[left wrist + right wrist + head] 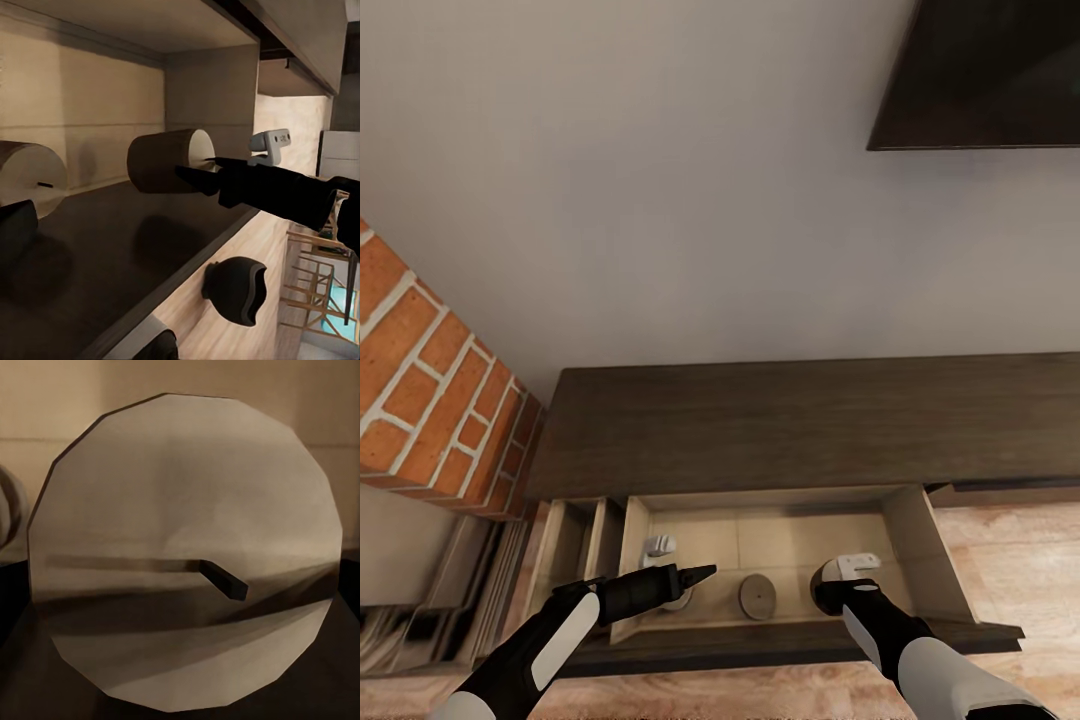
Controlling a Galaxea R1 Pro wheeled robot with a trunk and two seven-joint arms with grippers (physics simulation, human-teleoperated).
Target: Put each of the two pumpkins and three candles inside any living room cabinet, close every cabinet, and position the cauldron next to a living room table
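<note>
The dark-brown cabinet [780,420] has one drawer [920,550] pulled out, with pale beige insides. A stubby candle [757,596] stands in the middle of the drawer, seen from the side in the left wrist view [30,180]. My right gripper [830,590] points down into the drawer, shut on a second candle [187,555] [161,161]; one finger [196,177] lies along its side. My left gripper [695,577] [86,292] hovers open over the drawer's left end, above a pale round shape [678,602] that looks like another candle. The black cauldron [236,289] sits on the floor. The pumpkins are out of view.
A brick fireplace [430,400] stands left of the cabinet. A dark screen [980,70] hangs on the wall above. A narrower compartment [575,545] is open at the left. Wood floor [1010,570] lies to the right, and wooden chairs [315,285] stand beyond the cauldron.
</note>
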